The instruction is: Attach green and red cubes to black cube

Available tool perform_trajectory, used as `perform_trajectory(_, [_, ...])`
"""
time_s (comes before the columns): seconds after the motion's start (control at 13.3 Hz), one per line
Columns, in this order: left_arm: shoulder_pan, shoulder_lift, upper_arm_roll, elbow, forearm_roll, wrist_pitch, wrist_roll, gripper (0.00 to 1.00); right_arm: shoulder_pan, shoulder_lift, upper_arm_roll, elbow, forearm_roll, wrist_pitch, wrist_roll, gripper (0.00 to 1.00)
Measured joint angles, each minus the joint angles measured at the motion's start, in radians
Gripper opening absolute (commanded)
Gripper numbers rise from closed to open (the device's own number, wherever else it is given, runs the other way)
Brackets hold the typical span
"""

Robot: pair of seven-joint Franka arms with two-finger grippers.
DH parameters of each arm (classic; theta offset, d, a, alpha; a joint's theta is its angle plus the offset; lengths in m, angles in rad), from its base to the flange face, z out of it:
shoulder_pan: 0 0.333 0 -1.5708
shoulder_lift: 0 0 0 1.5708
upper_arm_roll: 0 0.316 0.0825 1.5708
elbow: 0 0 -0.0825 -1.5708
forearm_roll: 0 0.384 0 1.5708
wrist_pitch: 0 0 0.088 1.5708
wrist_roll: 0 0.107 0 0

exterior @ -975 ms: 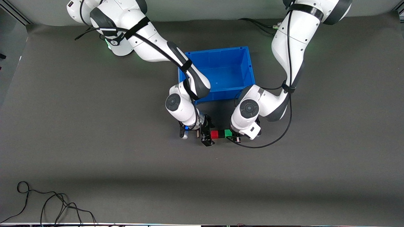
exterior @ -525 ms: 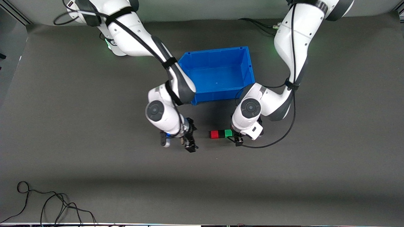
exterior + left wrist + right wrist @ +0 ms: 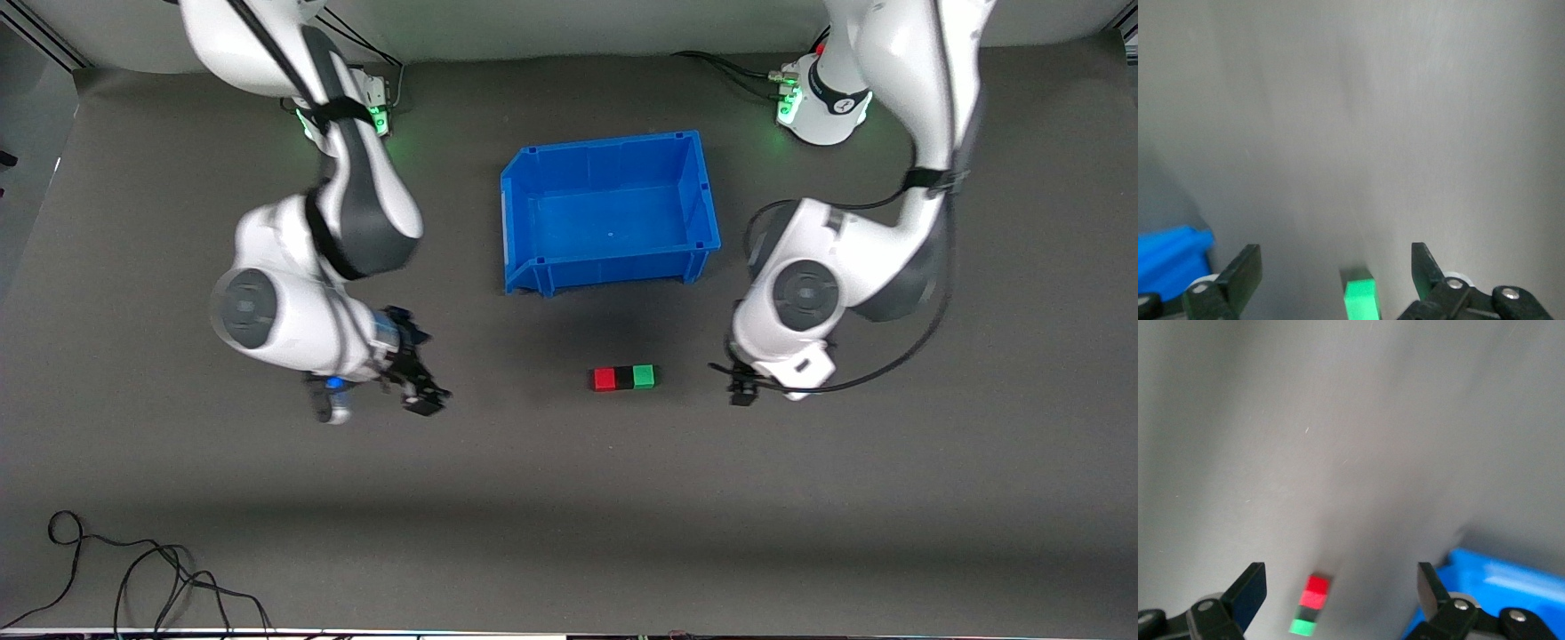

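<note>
A red cube (image 3: 605,380), the black cube (image 3: 625,378) and a green cube (image 3: 644,376) lie joined in a short row on the dark mat, black in the middle. My left gripper (image 3: 741,391) is open and empty over the mat, off the row's green end. My right gripper (image 3: 421,396) is open and empty over the mat, well off the red end. In the left wrist view only the green cube (image 3: 1360,299) shows between the open fingers (image 3: 1239,273). The right wrist view shows the red cube (image 3: 1317,587), black cube (image 3: 1308,612) and green cube (image 3: 1303,627).
A blue bin (image 3: 609,267) stands empty, farther from the front camera than the row; it also shows in the left wrist view (image 3: 1170,261) and the right wrist view (image 3: 1501,587). A black cable (image 3: 133,569) lies at the mat's near corner toward the right arm's end.
Both grippers have let go of the row's ends and drawn away sideways, the right one farther. The three cubes stay joined in place.
</note>
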Motion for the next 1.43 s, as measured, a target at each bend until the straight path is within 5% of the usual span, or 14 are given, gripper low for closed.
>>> perform_trajectory(0.67, [0.232,-0.258,0.003,-0.001,0.001,-0.331,0.689,1.0,-0.002,-0.281,-0.028,-0.08,-0.362,-0.146,-0.367,1.0])
perform_trajectory(0.75, [0.257,-0.286,0.004,0.0,0.001,-0.378,0.787,1.0,-0.03,-0.319,0.006,-0.092,-0.411,-0.149,-0.414,1.0])
perform_trajectory(0.97, [0.346,-0.347,0.007,0.001,0.001,-0.445,1.056,1.0,-0.262,-0.431,0.239,-0.139,-0.529,-0.165,-0.593,1.0])
perform_trajectory(1.27, [0.364,-0.398,0.007,0.011,0.0,-0.453,1.478,1.0,-0.568,-0.503,0.483,-0.157,-0.558,-0.172,-0.841,1.0])
perform_trajectory(1.43, [0.368,-0.414,0.016,0.04,-0.001,-0.47,1.689,1.0,-0.659,-0.512,0.545,-0.157,-0.559,-0.171,-0.94,1.0])
